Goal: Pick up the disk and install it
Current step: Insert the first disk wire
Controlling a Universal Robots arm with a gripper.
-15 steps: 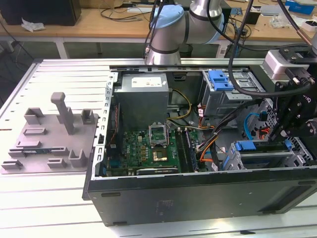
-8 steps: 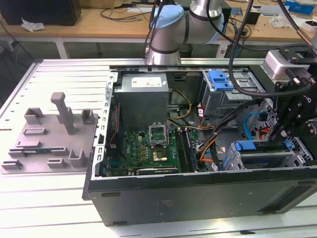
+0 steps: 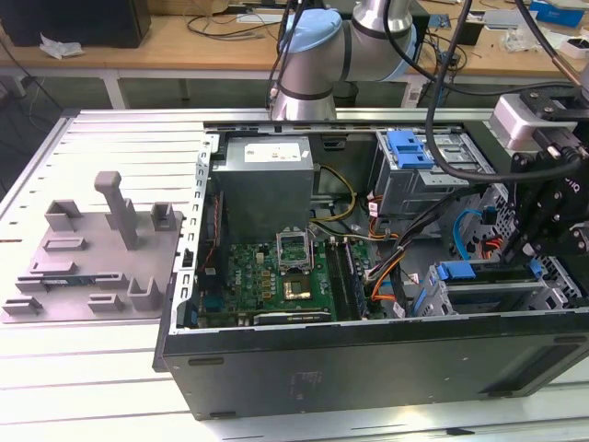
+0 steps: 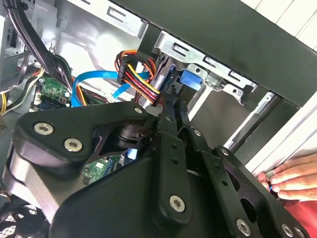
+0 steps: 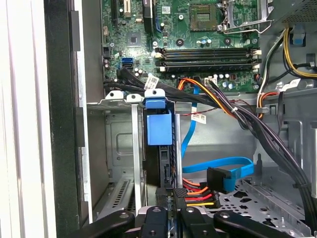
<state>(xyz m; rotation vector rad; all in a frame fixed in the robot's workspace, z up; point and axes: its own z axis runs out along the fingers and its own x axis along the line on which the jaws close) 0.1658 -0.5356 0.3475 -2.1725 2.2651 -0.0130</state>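
Narrow black fingers [image 4: 168, 148] of the gripper [image 5: 171, 208] pinched on the disk [image 5: 159, 130] — standing on edge in the drive cage [image 5: 121, 148], blue tab showing, low at the exterior view's right. Just beside — orange and red power cables [image 5: 195, 196], a blue data cable [image 5: 218, 163]. Beyond, the green motherboard [image 3: 276, 281]; farthest, at the exterior view's left, a grey plate [image 3: 92, 262] with posts

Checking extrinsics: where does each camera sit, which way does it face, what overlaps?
Exterior view: off the arm, raised, looking down into the open computer case; arm behind, gripper at the exterior view's right.
First wrist view: behind the gripper, facing down its length at the drive cage and motherboard.
Second wrist view: beside the gripper, facing the drive cage; a hand by the case.
Shared by both wrist views: blue data cable.
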